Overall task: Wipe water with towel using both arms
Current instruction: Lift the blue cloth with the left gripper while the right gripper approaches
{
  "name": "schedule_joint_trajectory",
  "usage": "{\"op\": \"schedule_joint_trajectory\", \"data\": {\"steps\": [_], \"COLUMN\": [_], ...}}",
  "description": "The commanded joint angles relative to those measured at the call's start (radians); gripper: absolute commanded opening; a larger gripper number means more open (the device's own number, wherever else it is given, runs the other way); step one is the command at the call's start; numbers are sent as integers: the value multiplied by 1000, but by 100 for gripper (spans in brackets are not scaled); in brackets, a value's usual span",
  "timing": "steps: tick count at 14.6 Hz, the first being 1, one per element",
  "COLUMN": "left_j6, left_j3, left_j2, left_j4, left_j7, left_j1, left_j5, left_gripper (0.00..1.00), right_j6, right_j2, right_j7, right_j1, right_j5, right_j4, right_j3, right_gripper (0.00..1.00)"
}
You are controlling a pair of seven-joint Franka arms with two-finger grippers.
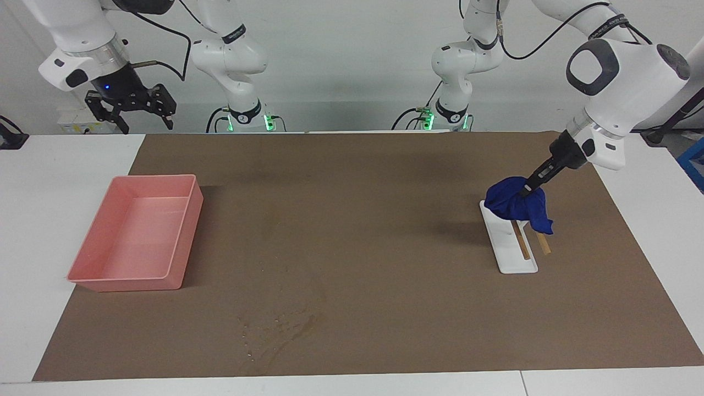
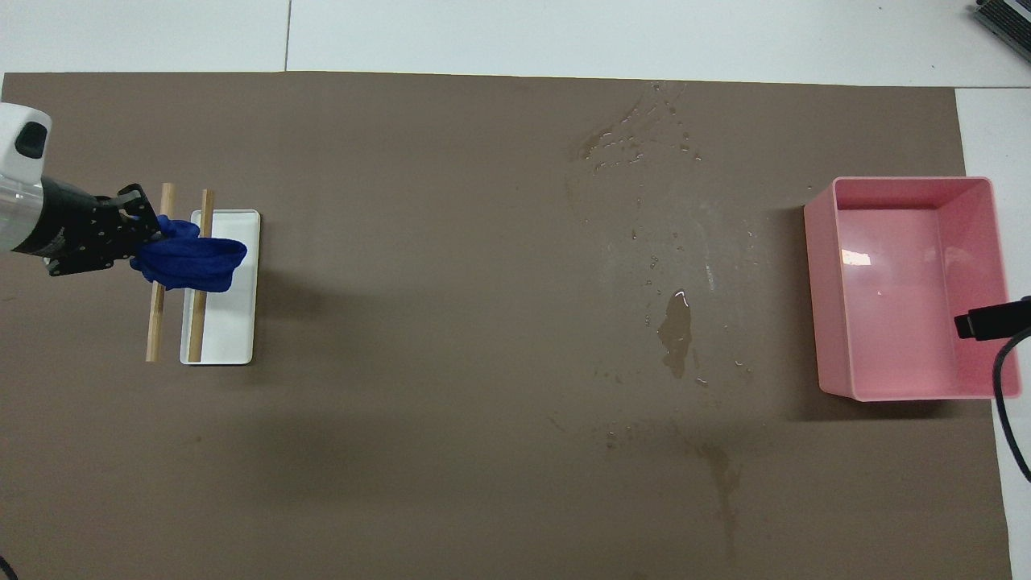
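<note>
- Left gripper (image 1: 529, 188) is raised well above the left arm's end of the table, its black fingers pinched on the towel (image 1: 518, 203), a deep navy soft cloth bunched in a wrinkly lump with one corner hanging down.
- The towel hangs over the robot-side end of a small white rectangular tray (image 1: 514, 258) (glossy, shallow rim, looks like plastic). The cloth is lifted clear of the tray.
- Two thin wooden sticks (image 2: 157, 314) lie parallel, running nearer-to-farther from the robots. One lies across the white tray; the other is just beside it, toward the left arm's end. The towel hangs above both in the overhead view.
- Left arm is white and glossy, with a silver ring above the black gripper, and slants down from the table edge toward the towel.
- Right gripper (image 1: 132, 107) hangs high in the air at the right arm's end, its black claw fingers spread apart, holding nothing (this arm waits).
- Pink tray (image 1: 88, 258) is a deep rectangular smooth plastic bin with rounded corners. It sits on the mat at the right arm's end, well apart from the towel.
- Water (image 2: 675, 332) is a shiny irregular puddle with scattered drops and dark damp streaks, mid-mat between the pink tray and the white tray, closer to the pink one.
- Brown mat (image 1: 352, 181) is matte, flat and paper-like, and covers most of the white table (image 1: 55, 165).
</note>
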Motion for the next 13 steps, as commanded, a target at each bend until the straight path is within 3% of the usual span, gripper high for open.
{"op": "schedule_joint_trajectory", "data": {"steps": [1, 3, 6, 8, 13], "left_j6": [-19, -16, -5, 33, 330], "left_j3": [-38, -69, -79, -81, -81], "left_j2": [-36, -47, -61, -69, -107], "left_j4": [13, 11, -4, -26, -157], "left_j7": [-244, -387, -444, -501, -709], "left_j1": [-53, -91, -147, -193, -395], "left_j5": [-84, -138, -248, -299, -377], "left_gripper": [0, 0, 0, 0, 0], "right_j6": [-25, -30, -31, -25, 45], "right_j2": [-20, -22, -25, -34, -37], "right_j7": [40, 87, 175, 237, 761], "right_j1": [-6, -6, -6, -9, 61], "right_j5": [9, 47, 113, 227, 464], "right_j4": [-13, -16, -22, -42, -64], "right_j3": [7, 7, 7, 5, 7], "right_gripper": [100, 100, 100, 100, 100]}}
